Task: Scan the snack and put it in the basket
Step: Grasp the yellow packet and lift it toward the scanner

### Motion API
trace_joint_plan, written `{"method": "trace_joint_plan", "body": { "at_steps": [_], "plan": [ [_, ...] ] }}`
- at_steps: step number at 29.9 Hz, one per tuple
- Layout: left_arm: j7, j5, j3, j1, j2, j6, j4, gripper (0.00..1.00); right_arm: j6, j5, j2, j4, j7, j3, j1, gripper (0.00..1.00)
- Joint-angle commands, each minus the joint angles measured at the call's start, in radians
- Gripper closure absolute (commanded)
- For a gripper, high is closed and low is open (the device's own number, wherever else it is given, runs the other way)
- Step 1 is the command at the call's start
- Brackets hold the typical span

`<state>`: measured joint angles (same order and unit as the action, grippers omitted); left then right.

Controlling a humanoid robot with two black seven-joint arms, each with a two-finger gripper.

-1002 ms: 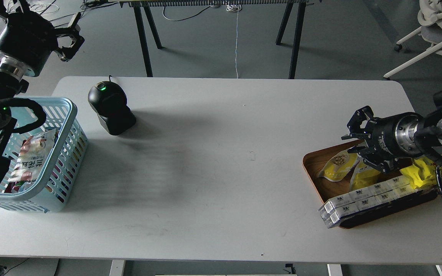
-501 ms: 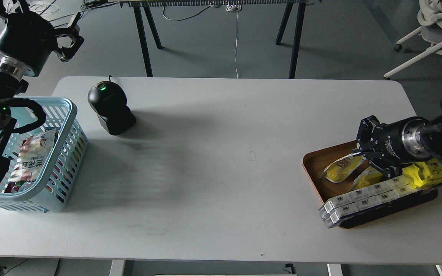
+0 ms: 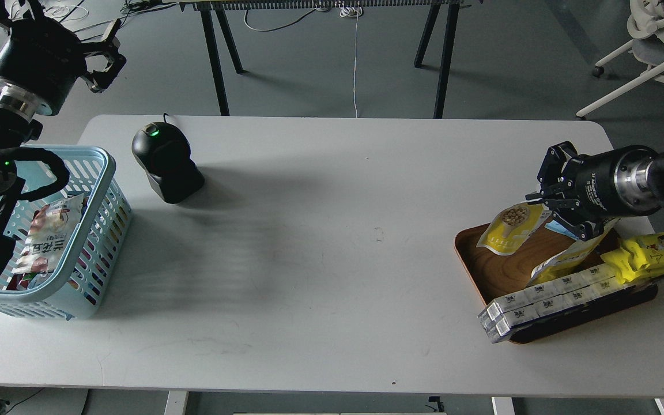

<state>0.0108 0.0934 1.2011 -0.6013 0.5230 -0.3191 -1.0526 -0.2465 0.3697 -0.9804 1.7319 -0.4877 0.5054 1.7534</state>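
The right end effector (image 3: 559, 199) is pinching the glossy yellow snack (image 3: 512, 227) by its top edge, holding it above the brown wooden tray (image 3: 485, 271). The left end effector (image 3: 104, 57) is hanging with its fingers spread, holding nothing, beyond the slotted light blue plastic basket (image 3: 98, 230) at the left of the white surface (image 3: 332, 276).

**Lab/test bay rigged as a mock checkout**

Grey floor (image 3: 320, 80) with loose cables (image 3: 355, 57) trailing across it. Second trestle table's black legs (image 3: 217, 57) behind, white office chair (image 3: 649, 52) in the corner. White bench (image 3: 332, 276) carries shop props: black barcode scanner (image 3: 166, 162) with green LED lit, blue basket (image 3: 93, 230), wooden tray (image 3: 482, 259) of packaged snacks. No shelving or signage, so staged retail.
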Motion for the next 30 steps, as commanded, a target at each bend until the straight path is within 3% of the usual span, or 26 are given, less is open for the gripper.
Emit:
{"method": "trace_joint_plan", "body": {
  "at_steps": [1, 11, 30],
  "plan": [
    [0.0, 0.0, -0.001, 0.0, -0.001, 0.0, 0.002, 0.0, -0.045, 0.005, 0.011, 0.0, 0.0, -0.068, 0.003, 1.0],
    [0.0, 0.014, -0.003, -0.002, -0.015, 0.005, 0.0, 0.0, -0.238, 0.078, 0.207, -0.021, 0.006, -0.192, 0.0, 1.0],
    [0.0, 0.028, -0.001, -0.003, -0.029, 0.005, 0.002, 0.0, -0.242, 0.08, 0.716, -0.379, 0.029, -0.422, -0.182, 1.0]
  ]
}}
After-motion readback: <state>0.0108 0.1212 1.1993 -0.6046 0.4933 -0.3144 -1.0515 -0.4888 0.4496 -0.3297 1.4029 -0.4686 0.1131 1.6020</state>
